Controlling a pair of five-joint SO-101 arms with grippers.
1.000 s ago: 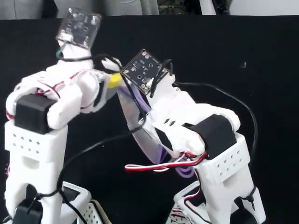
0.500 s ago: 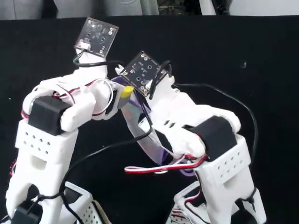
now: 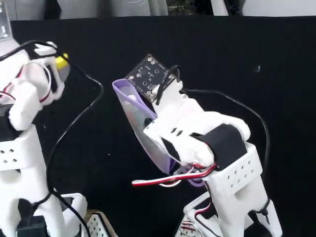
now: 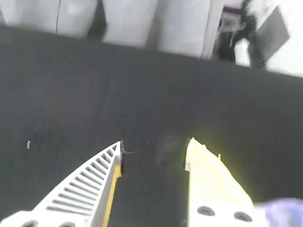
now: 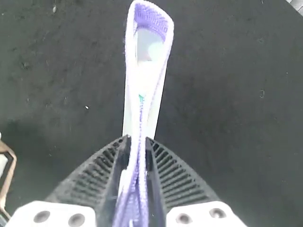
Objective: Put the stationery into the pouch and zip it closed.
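Note:
A purple-edged translucent pouch (image 3: 132, 109) hangs tilted over the black table in the high view, beside the right arm (image 3: 197, 129). In the right wrist view my right gripper (image 5: 137, 141) is shut on the pouch's (image 5: 146, 71) purple zip edge. The pouch's far end stands open in a loop, with something pale and teal showing through its wall. My left gripper (image 3: 59, 62), with one yellow finger, is at the far left of the high view, well apart from the pouch. It (image 4: 154, 152) stands open over bare cloth with nothing between its fingers.
Black cloth (image 3: 232, 59) covers the table. Cables (image 3: 84, 113) trail between the arms. White arm bases (image 3: 74, 212) stand along the near edge. A brownish object (image 5: 4, 163) lies near the table's edge beside the left arm.
The left arm has swung away from the pouch's top edge to the far left. The pouch stays in the right gripper and has barely moved.

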